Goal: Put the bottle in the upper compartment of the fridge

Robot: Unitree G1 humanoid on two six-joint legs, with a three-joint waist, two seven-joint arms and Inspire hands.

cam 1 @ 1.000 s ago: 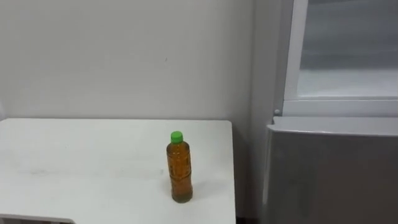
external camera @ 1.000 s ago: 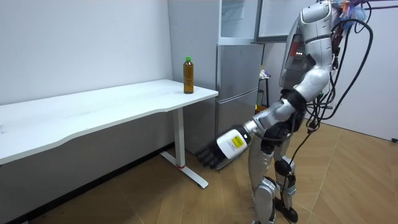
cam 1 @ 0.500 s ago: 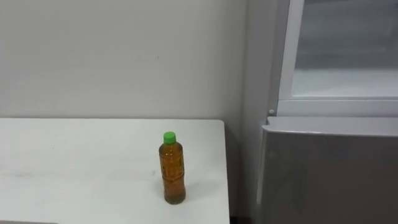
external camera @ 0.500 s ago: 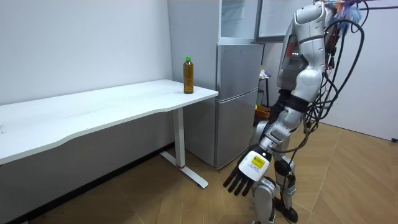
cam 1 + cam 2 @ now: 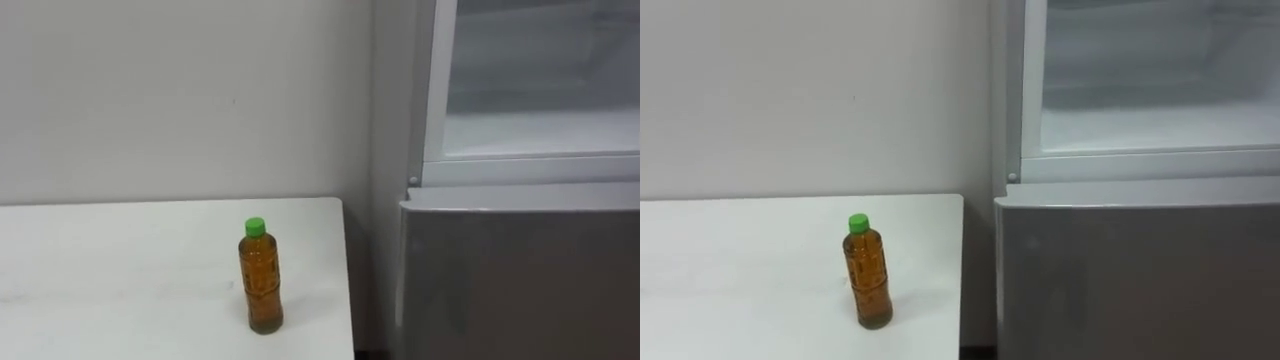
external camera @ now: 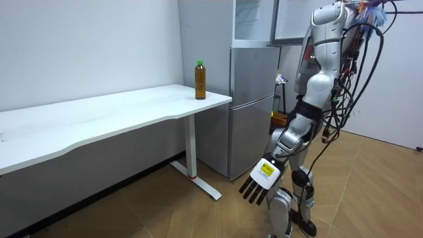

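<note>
**Amber bottle on the worktop: approach step, no grasp yet**

Amber liquid fills the green-capped bottle (image 5: 260, 283), which stands upright near the right end of the white worktop (image 5: 120, 270), close to its front edge. Just beside that end is the fridge. Its upper compartment (image 5: 540, 120) is open, showing a pale interior, above the shut grey lower door (image 5: 520, 280). In the room view the robot stands in front of the fridge, well apart from the bottle. Its left robot hand (image 6: 260, 184) hangs low with fingers straight, released and holding nothing. The step in hand appears to be the approach. The next move probably calls for stepping closer to the worktop's end, raising an arm to the bottle's height and closing round its body.
</note>
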